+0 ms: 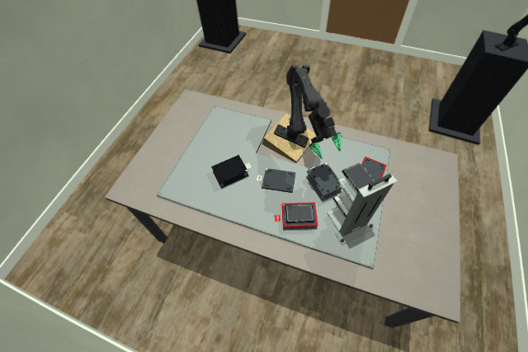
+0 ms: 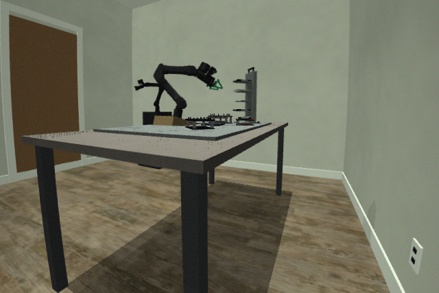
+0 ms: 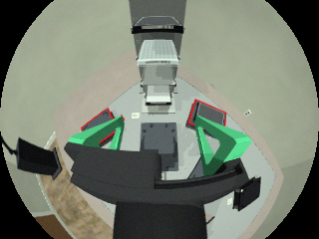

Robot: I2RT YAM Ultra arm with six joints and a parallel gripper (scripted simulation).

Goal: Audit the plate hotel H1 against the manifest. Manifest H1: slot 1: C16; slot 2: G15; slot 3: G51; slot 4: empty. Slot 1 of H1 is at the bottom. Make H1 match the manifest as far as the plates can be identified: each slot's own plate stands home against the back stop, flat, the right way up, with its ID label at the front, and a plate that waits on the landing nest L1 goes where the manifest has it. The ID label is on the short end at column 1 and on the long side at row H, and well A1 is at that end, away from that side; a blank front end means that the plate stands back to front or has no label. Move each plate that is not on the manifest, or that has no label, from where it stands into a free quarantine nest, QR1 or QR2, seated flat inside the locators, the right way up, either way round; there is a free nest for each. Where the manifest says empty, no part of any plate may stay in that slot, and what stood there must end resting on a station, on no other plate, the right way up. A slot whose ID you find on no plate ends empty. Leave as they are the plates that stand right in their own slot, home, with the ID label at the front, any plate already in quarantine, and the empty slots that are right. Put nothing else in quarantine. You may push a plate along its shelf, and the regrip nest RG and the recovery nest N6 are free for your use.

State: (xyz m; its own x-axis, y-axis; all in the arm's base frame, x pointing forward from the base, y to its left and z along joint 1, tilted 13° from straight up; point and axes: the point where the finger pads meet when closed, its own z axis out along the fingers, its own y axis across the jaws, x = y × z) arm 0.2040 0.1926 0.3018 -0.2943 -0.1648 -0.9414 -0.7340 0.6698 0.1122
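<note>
The plate hotel H1 [image 1: 362, 201] stands at the right of the mat, its shelves facing the arm. It also shows in the wrist view [image 3: 159, 14] and in the side view [image 2: 250, 96]. Plates lie on its shelves [image 3: 158, 60]; I cannot read any label. A dark plate sticks out at the top [image 1: 355, 173]. My gripper [image 1: 327, 145] is open and empty, in the air in front of the hotel, above the nest with a dark plate [image 1: 323, 181]. Its green fingers show wide apart in the wrist view [image 3: 161, 142].
A red-framed quarantine nest [image 1: 299, 214] near the front edge holds a plate. A second red-framed nest [image 1: 374, 166] lies beside the hotel. A flat grey nest [image 1: 278, 179] and a black block-like nest [image 1: 230, 170] lie to the left. The arm's wooden base [image 1: 289, 137] is behind.
</note>
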